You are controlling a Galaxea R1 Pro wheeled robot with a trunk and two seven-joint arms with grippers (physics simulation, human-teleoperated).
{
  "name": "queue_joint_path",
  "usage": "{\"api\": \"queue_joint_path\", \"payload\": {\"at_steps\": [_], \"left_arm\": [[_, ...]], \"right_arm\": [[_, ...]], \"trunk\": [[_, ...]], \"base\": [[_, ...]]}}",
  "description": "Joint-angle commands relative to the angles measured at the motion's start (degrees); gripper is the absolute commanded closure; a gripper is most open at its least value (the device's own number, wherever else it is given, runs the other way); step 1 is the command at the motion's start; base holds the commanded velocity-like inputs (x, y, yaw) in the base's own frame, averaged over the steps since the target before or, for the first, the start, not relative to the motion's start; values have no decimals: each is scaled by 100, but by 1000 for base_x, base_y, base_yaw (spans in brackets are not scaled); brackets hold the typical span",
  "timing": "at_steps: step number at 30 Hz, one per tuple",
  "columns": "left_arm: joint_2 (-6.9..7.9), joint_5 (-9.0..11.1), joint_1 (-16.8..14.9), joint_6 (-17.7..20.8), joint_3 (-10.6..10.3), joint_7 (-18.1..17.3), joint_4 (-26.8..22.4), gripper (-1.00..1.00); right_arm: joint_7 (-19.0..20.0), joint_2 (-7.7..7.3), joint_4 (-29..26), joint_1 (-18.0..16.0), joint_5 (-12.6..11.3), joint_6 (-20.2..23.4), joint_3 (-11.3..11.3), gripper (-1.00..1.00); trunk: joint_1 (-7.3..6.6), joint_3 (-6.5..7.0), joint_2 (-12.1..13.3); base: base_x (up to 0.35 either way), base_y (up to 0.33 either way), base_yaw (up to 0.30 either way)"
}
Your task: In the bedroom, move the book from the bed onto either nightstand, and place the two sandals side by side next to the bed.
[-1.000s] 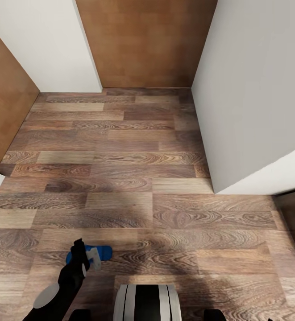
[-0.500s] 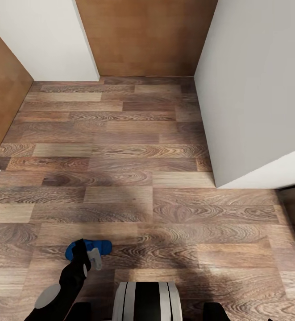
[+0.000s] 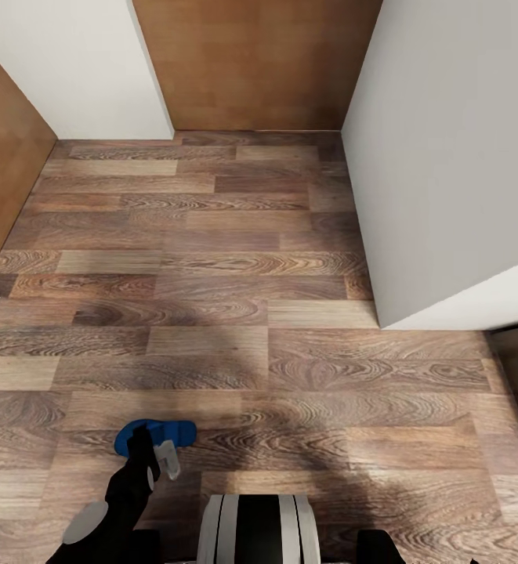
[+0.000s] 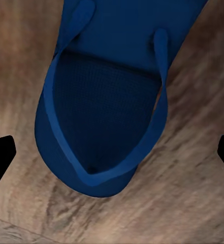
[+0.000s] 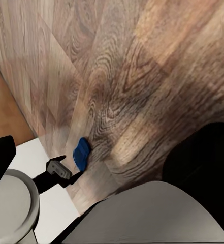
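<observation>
Since the sandal (image 4: 104, 96) lies flat on the wood floor (image 3: 290, 258) beneath our left gripper (image 4: 112, 152), whose fingers stand wide apart, we judge it light and floppy; pinch its sole edge or strap.

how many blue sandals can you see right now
1. One blue sandal lies on the wood floor under the left gripper, whose open fingers flank it. The second sandal is not in these pictures.
</observation>
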Motion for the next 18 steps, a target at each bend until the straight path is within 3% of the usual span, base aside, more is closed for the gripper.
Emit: {"api": "queue_joint_path", "payload": {"at_steps": [1,18], "left_arm": [[6,-60,-2,22,-19,-48,-6,-100],[8,-61,-2,22,-19,-48,-8,-100]], "right_arm": [[17,0,0,-3,-9,60,-4,-100],[17,1,0,-1,-9,60,-4,-100]], "trunk": [[2,-26,-3],[7,-70,-5]], "base": [[0,0,0],[0,0,0]]}}
